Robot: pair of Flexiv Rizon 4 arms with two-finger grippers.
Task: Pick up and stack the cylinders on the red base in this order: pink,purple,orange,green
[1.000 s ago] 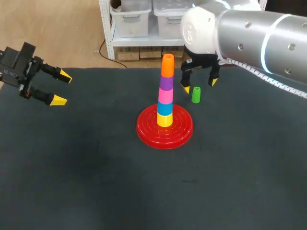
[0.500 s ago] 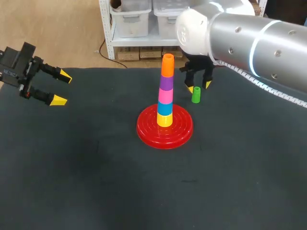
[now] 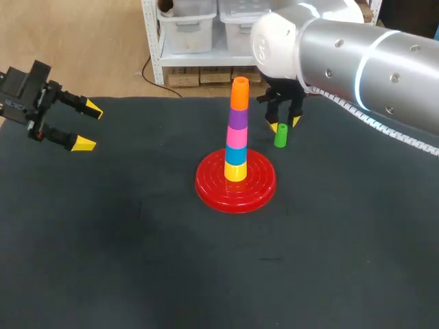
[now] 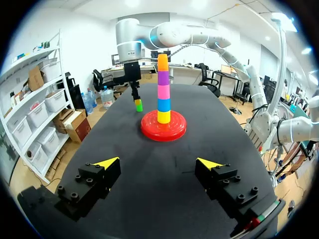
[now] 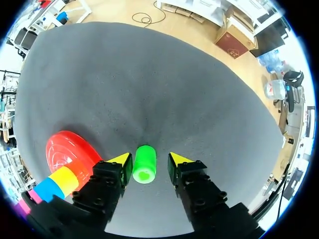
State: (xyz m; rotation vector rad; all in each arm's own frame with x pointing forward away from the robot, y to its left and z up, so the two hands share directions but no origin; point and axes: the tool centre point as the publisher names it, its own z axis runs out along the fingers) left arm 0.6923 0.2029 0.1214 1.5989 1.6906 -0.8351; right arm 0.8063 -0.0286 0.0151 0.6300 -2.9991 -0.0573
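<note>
One green cylinder [image 3: 280, 136] upright, axis vertical (five stacked on red base [image 3: 209, 185], left). Closing right jaws straddle it; left jaws released.

red base [image 3: 206, 186] mid frame, stack topped by orange cylinder [image 3: 239, 94]. green cylinder [image 3: 280, 136] upright on bench [image 3: 137, 260] right of it, right gripper [image 3: 284, 125] fingers straddling. left gripper [image 3: 85, 125] far left, fingers apart.
</note>
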